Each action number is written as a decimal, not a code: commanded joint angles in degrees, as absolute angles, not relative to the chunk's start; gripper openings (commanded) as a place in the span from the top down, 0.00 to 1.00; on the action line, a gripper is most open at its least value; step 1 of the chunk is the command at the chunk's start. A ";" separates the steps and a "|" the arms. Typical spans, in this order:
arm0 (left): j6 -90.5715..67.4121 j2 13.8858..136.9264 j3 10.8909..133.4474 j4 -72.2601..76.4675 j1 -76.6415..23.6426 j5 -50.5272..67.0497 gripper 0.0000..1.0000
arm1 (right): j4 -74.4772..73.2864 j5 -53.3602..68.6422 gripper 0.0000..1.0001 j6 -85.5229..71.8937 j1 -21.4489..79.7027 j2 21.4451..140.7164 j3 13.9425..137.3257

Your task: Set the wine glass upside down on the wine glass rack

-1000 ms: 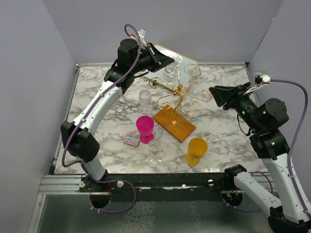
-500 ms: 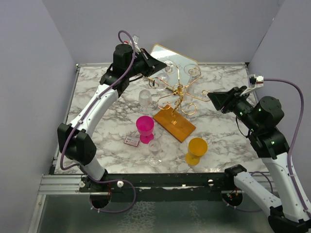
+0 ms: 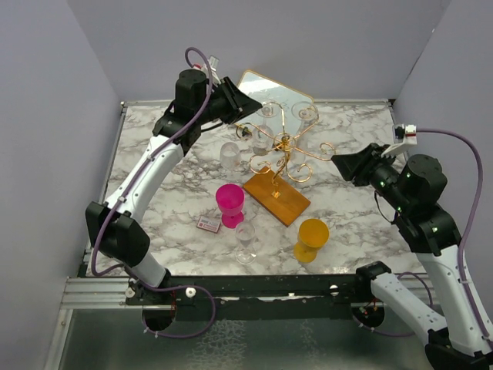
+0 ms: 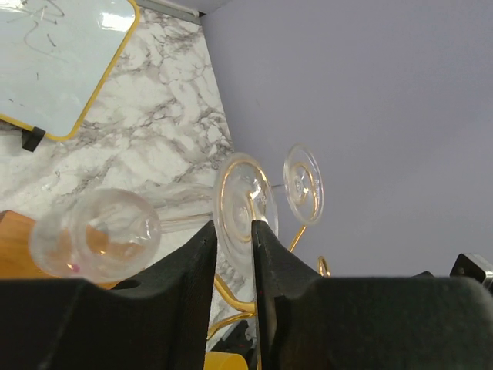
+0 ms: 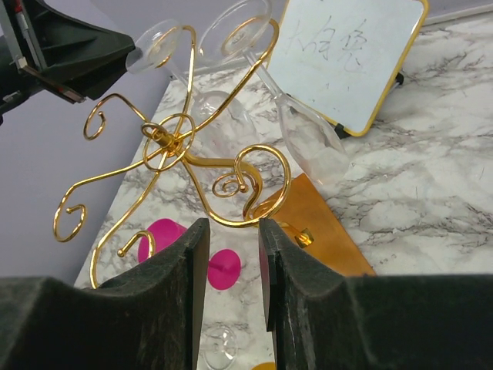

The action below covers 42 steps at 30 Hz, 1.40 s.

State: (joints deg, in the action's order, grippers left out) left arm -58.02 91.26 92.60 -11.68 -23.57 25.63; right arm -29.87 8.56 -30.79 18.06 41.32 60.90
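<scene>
The wine glass rack is a gold wire stand with curled arms on an orange-brown wooden base, mid-table. My left gripper is at the rack's back-left arm. In the left wrist view it is slightly open around the foot of a clear wine glass, whose stem and bowl reach left. The glass sits against a gold curl, as the right wrist view shows. My right gripper hangs right of the rack, jaws a little apart and empty.
A second clear glass hangs on the rack's back arm. A gold-framed whiteboard leans behind. In front stand a clear glass, a pink cup, a small clear glass, a yellow cup and a card.
My left gripper has shifted a little left and toward the near side at the rack's arm, glass foot still at its tips. My right gripper has dropped slightly toward the near side.
</scene>
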 commanded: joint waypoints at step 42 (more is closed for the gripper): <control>-22.35 91.23 87.52 -39.13 -17.39 18.63 0.35 | -34.18 -0.87 0.74 -27.44 18.54 43.07 64.27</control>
